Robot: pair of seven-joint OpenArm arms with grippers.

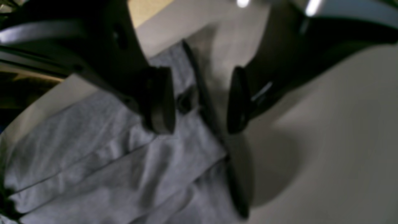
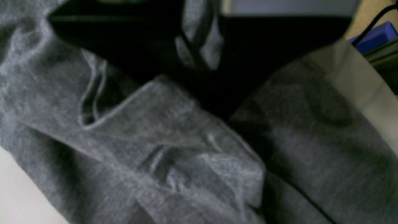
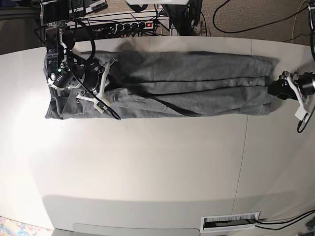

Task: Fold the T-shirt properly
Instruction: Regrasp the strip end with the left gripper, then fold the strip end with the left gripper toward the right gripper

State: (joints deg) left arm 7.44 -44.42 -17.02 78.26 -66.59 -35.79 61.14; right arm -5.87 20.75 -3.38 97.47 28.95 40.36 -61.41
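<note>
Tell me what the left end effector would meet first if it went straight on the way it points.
Probably the T-shirt's edge: the open left end effector points at it, with the hem lying between its fingers. Depth is unclear; the table lies just beside.

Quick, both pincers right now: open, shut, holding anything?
Left pincer: open, nothing between its pads, at the edge of the T-shirt.
Right pincer: shut, resting on the shirt; whether it grips fabric cannot be told.
</note>
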